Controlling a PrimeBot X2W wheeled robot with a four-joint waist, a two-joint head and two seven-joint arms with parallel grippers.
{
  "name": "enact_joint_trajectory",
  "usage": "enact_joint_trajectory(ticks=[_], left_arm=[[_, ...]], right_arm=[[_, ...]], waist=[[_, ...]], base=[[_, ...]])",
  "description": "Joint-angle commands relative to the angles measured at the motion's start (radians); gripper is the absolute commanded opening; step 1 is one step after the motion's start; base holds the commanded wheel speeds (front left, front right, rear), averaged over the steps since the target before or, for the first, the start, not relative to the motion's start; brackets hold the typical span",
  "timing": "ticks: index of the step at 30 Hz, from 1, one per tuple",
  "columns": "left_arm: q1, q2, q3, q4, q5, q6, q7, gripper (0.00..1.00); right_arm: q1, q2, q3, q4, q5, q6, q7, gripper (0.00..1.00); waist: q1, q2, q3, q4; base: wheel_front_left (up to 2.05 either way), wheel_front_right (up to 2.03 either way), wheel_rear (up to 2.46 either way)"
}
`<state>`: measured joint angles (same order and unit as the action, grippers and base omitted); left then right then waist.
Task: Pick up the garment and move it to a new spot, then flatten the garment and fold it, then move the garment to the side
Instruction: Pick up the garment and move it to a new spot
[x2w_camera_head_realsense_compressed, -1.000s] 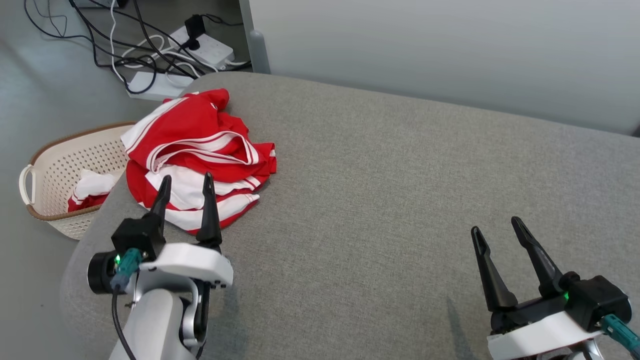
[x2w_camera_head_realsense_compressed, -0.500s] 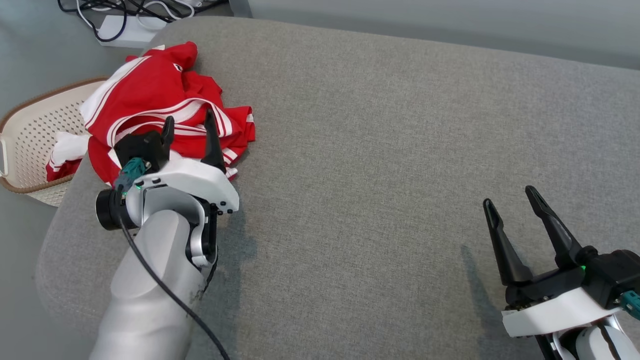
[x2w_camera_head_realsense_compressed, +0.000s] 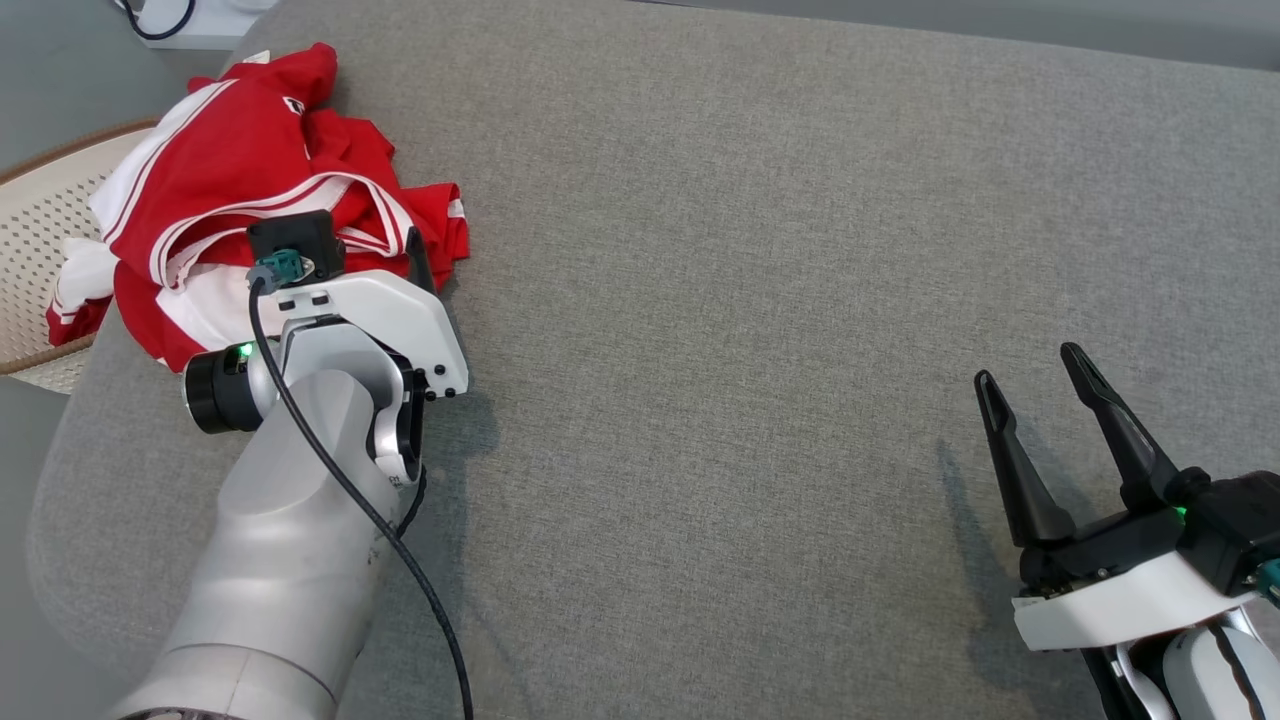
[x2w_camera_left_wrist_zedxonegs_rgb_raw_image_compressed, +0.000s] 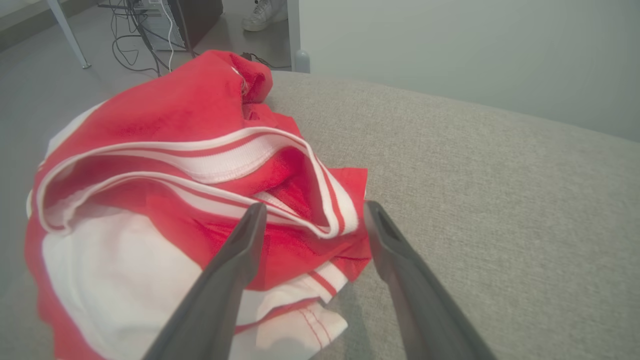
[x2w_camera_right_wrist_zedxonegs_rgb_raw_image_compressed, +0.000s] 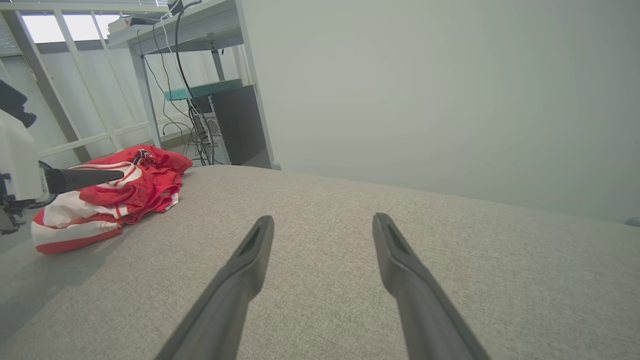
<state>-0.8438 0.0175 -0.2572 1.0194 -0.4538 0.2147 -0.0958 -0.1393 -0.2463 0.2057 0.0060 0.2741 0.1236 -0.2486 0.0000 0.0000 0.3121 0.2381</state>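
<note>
Ahead of the left gripper (x2w_camera_left_wrist_zedxonegs_rgb_raw_image_compressed: 312, 210), jaws apart, the crumpled garment (x2w_camera_left_wrist_zedxonegs_rgb_raw_image_compressed: 165, 150) sits on the grey cushion (x2w_camera_head_realsense_compressed: 750, 250) beside a basket (x2w_camera_head_realsense_compressed: 40, 230); the right gripper (x2w_camera_head_realsense_compressed: 1028, 363), likewise spread, faces a pale wall (x2w_camera_right_wrist_zedxonegs_rgb_raw_image_compressed: 425, 90).

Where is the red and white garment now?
In the head view, the garment lies crumpled at the cushion's far left corner, beside the basket, the left gripper over it.

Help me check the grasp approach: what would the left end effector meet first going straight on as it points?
Most likely the red-and-white garment: its striped edge lies between the open fingers of the left end effector, though depth is unclear.
</note>
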Motion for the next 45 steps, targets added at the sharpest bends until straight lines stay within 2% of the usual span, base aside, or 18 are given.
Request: enact_joint_trajectory(ticks=[1, 13, 14, 15, 16, 35, 39, 45], left_arm=[[-0.047, 0.035, 0.015, 0.006, 0.002, -0.008, -0.002, 1.0], [-0.118, 0.061, -0.015, 0.17, 0.012, -0.056, -0.036, 1.0], [-0.121, 0.061, -0.016, 0.177, 0.012, -0.059, -0.044, 0.67], [-0.123, 0.062, -0.014, 0.181, 0.009, -0.06, -0.061, 0.27], [-0.124, 0.063, -0.017, 0.188, 0.01, -0.064, -0.071, 0.0], [-0.108, 0.08, -0.011, 0.208, -0.013, -0.128, -0.161, 0.0], [-0.11, 0.079, -0.009, 0.156, -0.008, -0.13, -0.165, 0.0], [-0.083, 0.08, 0.004, -0.028, 0.027, -0.122, -0.166, 0.0]], right_arm=[[-0.025, -0.01, 0.025, -0.035, 0.009, 0.007, -0.013, 1.0], [-0.051, -0.01, 0.038, -0.036, 0.025, 0.007, -0.013, 1.0], [-0.052, -0.009, 0.038, -0.036, 0.026, 0.007, -0.013, 1.0], [-0.052, -0.009, 0.037, -0.036, 0.026, 0.007, -0.013, 1.0], [-0.053, -0.008, 0.035, -0.035, 0.026, 0.007, -0.013, 1.0], [-0.04, 0.002, 0.034, -0.031, 0.027, 0.007, -0.013, 1.0], [-0.041, 0.006, 0.035, -0.03, 0.027, 0.007, -0.013, 1.0], [-0.044, 0.02, 0.03, -0.027, 0.026, 0.007, -0.013, 1.0]], waist=[[0.0, 0.0, 0.009, -0.008], [0.0, 0.0, 0.033, -0.042], [0.0, 0.0, 0.033, -0.044], [0.0, 0.0, 0.033, -0.045], [0.0, 0.0, 0.031, -0.047], [0.0, 0.0, -0.005, -0.058], [0.0, 0.0, -0.009, -0.062], [0.0, 0.0, -0.025, -0.071]], base=[[0.0, 0.0, 0.0], [0.0, 0.0, 0.0], [0.0, 0.0, 0.0], [0.0, 0.0, 0.0], [0.0, 0.0, 0.0], [0.0, 0.0, 0.0], [0.0, 0.0, 0.0], [0.0, 0.0, 0.0]])
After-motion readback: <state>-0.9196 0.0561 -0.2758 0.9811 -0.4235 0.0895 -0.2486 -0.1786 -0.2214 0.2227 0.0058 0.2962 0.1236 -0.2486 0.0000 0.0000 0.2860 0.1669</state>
